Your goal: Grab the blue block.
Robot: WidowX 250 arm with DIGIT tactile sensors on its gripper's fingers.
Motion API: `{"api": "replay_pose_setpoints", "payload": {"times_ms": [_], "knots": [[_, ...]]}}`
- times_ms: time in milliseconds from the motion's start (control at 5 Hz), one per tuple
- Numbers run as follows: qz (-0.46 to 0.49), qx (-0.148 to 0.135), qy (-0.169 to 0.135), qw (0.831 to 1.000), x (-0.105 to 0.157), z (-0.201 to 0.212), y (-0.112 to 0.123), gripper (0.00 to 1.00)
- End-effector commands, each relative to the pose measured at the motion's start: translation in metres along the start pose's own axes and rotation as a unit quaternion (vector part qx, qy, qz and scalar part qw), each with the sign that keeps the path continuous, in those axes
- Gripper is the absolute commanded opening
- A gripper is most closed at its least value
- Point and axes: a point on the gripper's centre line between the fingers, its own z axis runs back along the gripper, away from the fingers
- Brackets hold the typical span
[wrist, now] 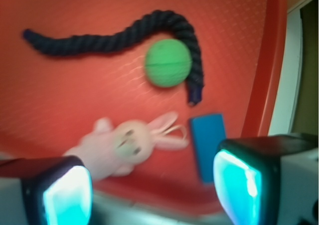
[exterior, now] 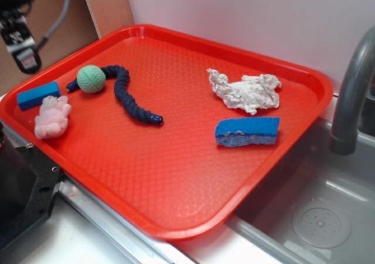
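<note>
The blue block (exterior: 38, 94) lies flat at the tray's far left edge, just behind a pink plush bunny (exterior: 51, 116). In the wrist view the blue block (wrist: 208, 142) sits right of the bunny (wrist: 124, 145) and partly behind my right finger. My gripper (wrist: 149, 192) is open and high above the tray's edge, with nothing between its fingers (wrist: 67, 195). Only part of the arm (exterior: 20, 36) shows at the top left of the exterior view, above and behind the block.
On the red tray (exterior: 176, 176) are a green ball (exterior: 91, 78), a dark blue rope (exterior: 132, 97), crumpled paper (exterior: 246, 91) and a blue sponge (exterior: 246, 131). A faucet (exterior: 351, 94) and a sink (exterior: 316, 217) are to the right.
</note>
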Motion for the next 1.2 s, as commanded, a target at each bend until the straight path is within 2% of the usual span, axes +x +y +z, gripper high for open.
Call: {"api": "replay_pose_setpoints", "payload": {"times_ms": [0,600,800,1000], "knots": [[-0.024,0.02,-0.019,0.999,0.0,-0.015,0.029,1.0],[-0.024,0.02,-0.019,0.999,0.0,-0.015,0.029,1.0],[-0.053,0.044,-0.042,0.997,-0.021,-0.018,0.036,1.0],[-0.052,0.042,-0.038,0.997,-0.029,-0.021,0.039,1.0]]}}
